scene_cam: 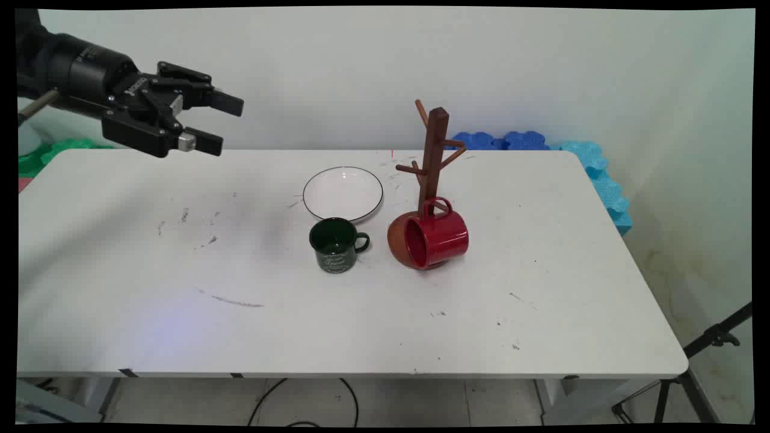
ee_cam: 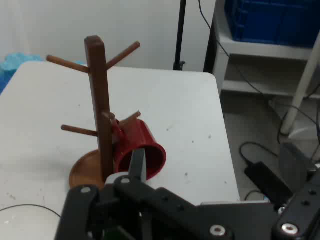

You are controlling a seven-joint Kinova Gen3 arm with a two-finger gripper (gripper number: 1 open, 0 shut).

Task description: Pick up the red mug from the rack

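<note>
Left of red mug (scene_cam: 437,239): plate (scene_cam: 343,193), grn mug (scene_cam: 334,245)

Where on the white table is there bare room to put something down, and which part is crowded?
Bare: the left half of the white table, below the raised, open black pincer; the near strip; the right end.

Crowded: the middle, with the white black-rimmed plate, dark green mug, and red mug hanging on the brown wooden mug tree.
</note>
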